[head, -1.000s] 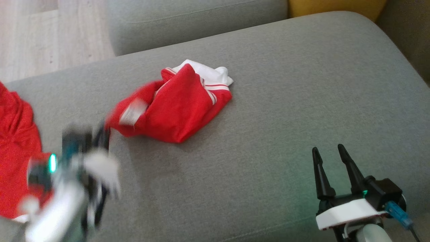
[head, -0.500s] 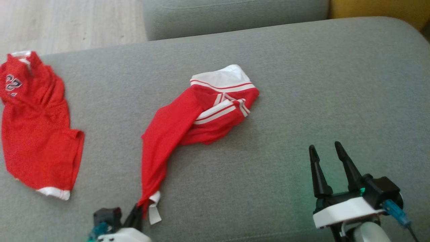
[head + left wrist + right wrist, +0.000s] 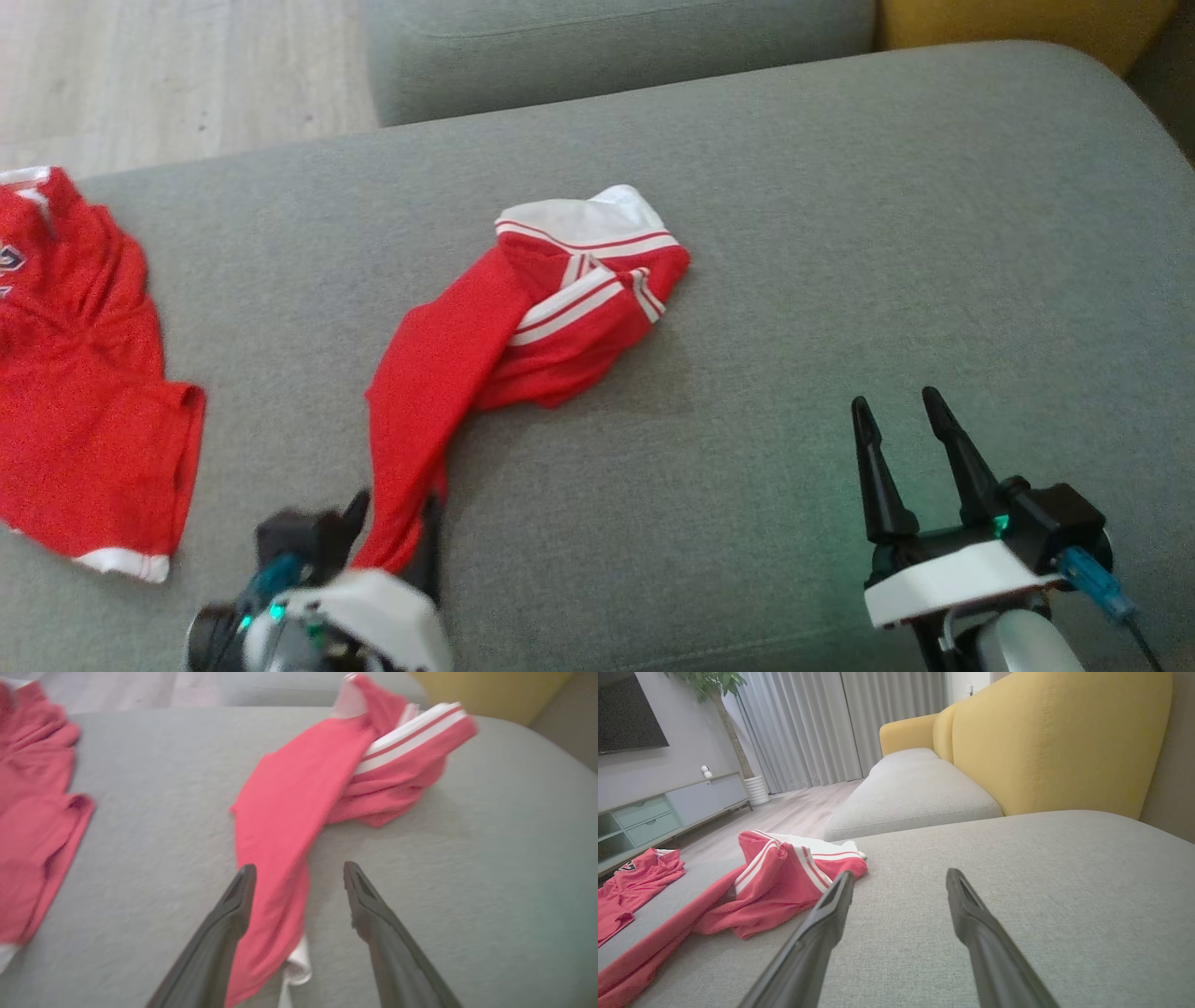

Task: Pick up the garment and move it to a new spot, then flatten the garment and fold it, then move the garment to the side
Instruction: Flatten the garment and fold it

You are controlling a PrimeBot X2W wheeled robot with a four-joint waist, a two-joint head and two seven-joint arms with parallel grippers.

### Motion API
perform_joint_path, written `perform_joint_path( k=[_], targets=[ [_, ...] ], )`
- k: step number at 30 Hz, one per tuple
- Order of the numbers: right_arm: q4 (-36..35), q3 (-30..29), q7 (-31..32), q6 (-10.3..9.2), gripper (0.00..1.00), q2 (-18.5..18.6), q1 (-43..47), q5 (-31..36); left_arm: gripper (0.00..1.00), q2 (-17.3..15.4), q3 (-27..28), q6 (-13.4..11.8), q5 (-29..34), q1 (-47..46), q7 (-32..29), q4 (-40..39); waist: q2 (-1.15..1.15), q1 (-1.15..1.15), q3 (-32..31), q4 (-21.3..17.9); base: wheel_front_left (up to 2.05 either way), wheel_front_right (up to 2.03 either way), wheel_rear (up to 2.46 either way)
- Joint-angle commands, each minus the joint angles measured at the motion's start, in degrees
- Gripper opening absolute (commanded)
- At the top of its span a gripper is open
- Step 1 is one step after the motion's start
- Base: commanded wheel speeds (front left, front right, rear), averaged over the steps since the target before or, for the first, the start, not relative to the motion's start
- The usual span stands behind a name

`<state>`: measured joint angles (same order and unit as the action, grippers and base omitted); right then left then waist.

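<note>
Left gripper (image 3: 392, 534): jaws apart astride red white-striped fabric shorts (image 3: 523, 322), ungripped | right gripper (image 3: 901, 418): apart, empty | step: flattening | next: probably grasp, spread bunched end

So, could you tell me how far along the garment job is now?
Done: the garment lies on the cushion, one end drawn out. In hand: nothing; the left end effector stands open astride that end, the right end effector open, apart. Left: flattening the bunched striped end, folding, moving aside.
</note>
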<state>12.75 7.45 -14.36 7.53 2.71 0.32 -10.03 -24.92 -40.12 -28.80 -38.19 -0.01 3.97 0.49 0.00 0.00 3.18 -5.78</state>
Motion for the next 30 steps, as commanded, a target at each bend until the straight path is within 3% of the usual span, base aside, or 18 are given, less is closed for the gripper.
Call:
perform_joint_path(
  k=[1,5,7,11,15,22,29,30],
  targets=[
    [-1.76,1.42,-0.63,-0.04,1.0,0.18,-1.88,-0.35,1.0,-1.3,1.74,-0.28,1.36,-4.62,-0.33,-3.49,0.0,0.0,0.09,-0.86,0.0,0.0,0.0],
    [-1.92,1.63,-0.63,-0.04,1.0,0.18,-2.35,-0.64,1.0,0.42,-1.63,1.56,3.51,-10.11,-3.16,-7.26,0.0,0.0,0.94,-2.45,0.0,0.0,0.0],
    [-1.96,1.89,-0.63,-0.04,1.0,0.18,-2.76,-0.7,1.0,3.32,-3.32,3.7,3.29,-13.51,-3.99,-6.04,0.0,0.0,1.6,-3.22,0.0,0.0,0.0],
    [-1.98,3.14,-0.63,-0.04,1.0,0.17,-4.58,-1.04,1.0,9.16,-6.87,9.18,4.93,-23.28,-4.26,4.65,0.0,0.0,3.81,-5.79,0.0,0.0,0.0],
    [-1.78,4.21,-0.63,-0.04,1.0,0.17,-5.49,-1.59,1.0,12.83,-6.59,11.03,5.98,-29.91,-1.72,14.59,0.0,0.0,5.38,-7.83,0.0,0.0,0.0],
    [-1.69,5.21,-0.63,-0.04,1.0,0.17,-5.84,-2.59,1.0,14.99,-4.83,12.18,6.52,-37.24,1.34,27.15,0.0,0.0,6.96,-10.03,0.0,0.0,0.0],
    [-1.48,5.33,-0.63,-0.04,1.0,0.17,-6.42,-2.71,1.0,13.92,-5.32,15.67,4.7,-40.38,-4.42,34.45,0.0,0.0,7.36,-10.77,0.0,0.0,0.0],
    [-1.48,5.23,-0.63,-0.04,1.0,0.17,-6.46,-2.73,0.81,13.9,-5.36,16.24,4.24,-40.39,-5.08,34.77,0.0,0.0,7.3,-10.77,0.0,0.0,0.0]
  ],
)
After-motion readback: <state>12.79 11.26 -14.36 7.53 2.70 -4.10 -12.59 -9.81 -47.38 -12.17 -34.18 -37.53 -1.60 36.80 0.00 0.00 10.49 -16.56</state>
